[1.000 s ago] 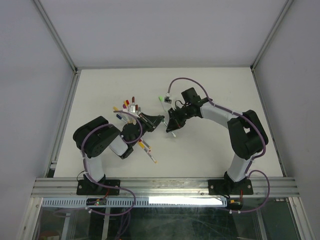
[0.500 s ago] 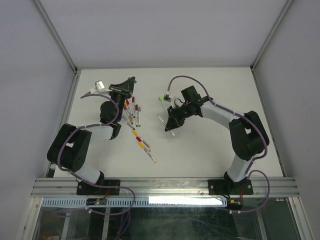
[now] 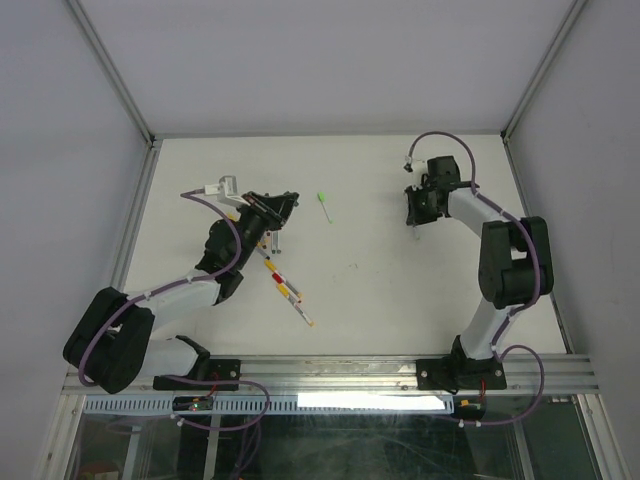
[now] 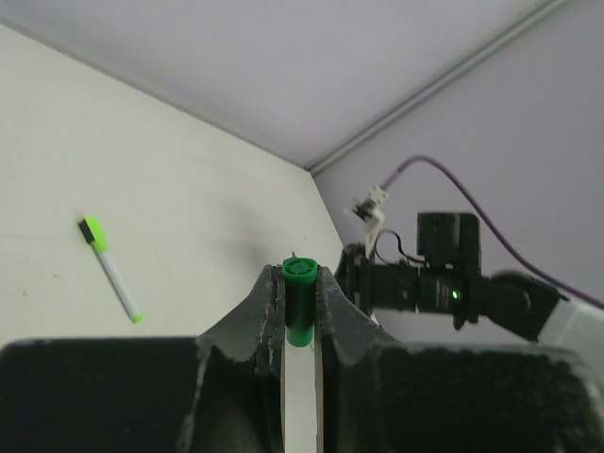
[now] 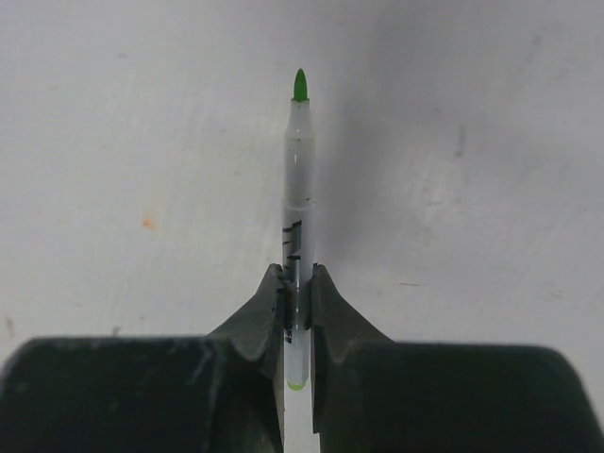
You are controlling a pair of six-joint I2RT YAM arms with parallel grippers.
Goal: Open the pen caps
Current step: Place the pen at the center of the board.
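A dark green pen cap point(image 4: 299, 307) is pinched upright between the fingertips of my left gripper point(image 4: 299, 276), off any pen. In the top view the left gripper point(image 3: 283, 202) hangs over the back left of the table, above a cluster of capped pens point(image 3: 270, 245). My right gripper point(image 5: 297, 283) is shut on an uncapped white pen barrel point(image 5: 298, 179) with a green tip, held over the table. It sits at the back right point(image 3: 413, 212). A light-green capped pen point(image 3: 325, 207) lies between the two grippers and shows in the left wrist view too point(image 4: 111, 269).
More pens with red and yellow caps point(image 3: 287, 290) lie in a diagonal line toward the table's front. Metal frame rails point(image 3: 128, 235) border the white table point(image 3: 380, 290) on the left, right and near sides.
The grippers were together mid-table a second ago. The right arm has carried the barrel to the back right; the left arm swung out to the far left and came back over the pen cluster.
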